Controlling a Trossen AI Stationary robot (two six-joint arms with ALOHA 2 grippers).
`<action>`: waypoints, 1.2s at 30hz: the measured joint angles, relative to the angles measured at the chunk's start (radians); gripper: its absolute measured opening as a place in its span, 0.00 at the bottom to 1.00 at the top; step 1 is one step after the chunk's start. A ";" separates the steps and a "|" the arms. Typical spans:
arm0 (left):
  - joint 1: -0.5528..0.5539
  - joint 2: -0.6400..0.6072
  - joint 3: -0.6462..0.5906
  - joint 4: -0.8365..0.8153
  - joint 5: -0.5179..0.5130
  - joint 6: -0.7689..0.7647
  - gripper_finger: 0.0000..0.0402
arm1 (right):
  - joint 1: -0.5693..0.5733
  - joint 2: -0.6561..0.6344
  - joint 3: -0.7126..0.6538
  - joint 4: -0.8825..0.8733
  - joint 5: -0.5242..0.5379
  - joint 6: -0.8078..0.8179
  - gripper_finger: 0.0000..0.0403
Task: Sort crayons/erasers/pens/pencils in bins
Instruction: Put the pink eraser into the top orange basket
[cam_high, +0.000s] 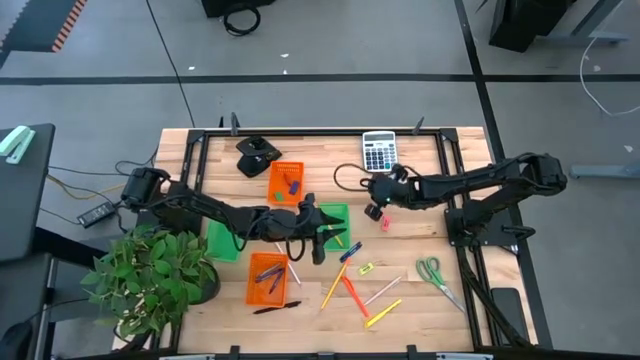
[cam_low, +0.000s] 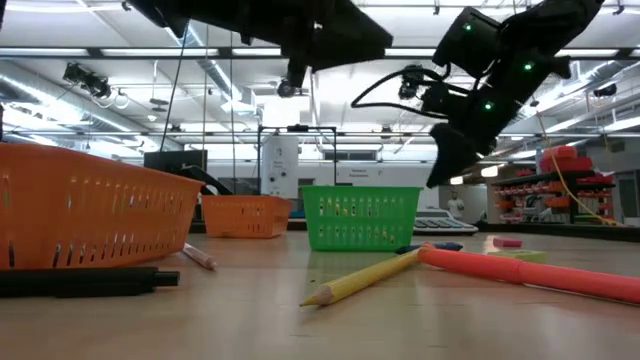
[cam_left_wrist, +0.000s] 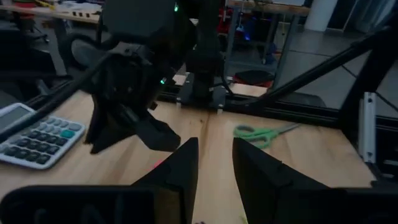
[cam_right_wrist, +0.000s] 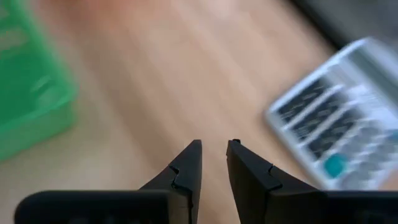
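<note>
**Both grippers empty above the sorting table**

A pink eraser (cam_high: 385, 222) lies on the wood just beside the right gripper (cam_right_wrist: 214, 163), whose fingers stand slightly apart on nothing, near the calculator (cam_right_wrist: 339, 121). The left gripper (cam_left_wrist: 214, 165), also parted and empty, hovers over the green bin (cam_high: 335, 213). Pencils (cam_high: 333, 287) and a crayon (cam_high: 352, 293) lie scattered nearby.

Both arms are matte black with black cables, small green indicator lights and pointed, wedge-shaped fingers (cam_right_wrist: 186, 171).
</note>
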 joint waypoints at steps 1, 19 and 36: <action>0.004 0.000 0.000 -0.017 0.000 0.000 0.27 | -0.011 -0.001 0.000 0.031 0.019 -0.013 0.20; 0.028 0.000 0.000 -0.125 0.003 0.133 0.27 | -0.043 -0.001 0.001 0.169 -0.204 -0.135 0.21; 0.139 0.000 0.000 -0.188 0.002 0.224 0.27 | 0.395 0.000 0.001 -0.289 0.042 0.330 0.39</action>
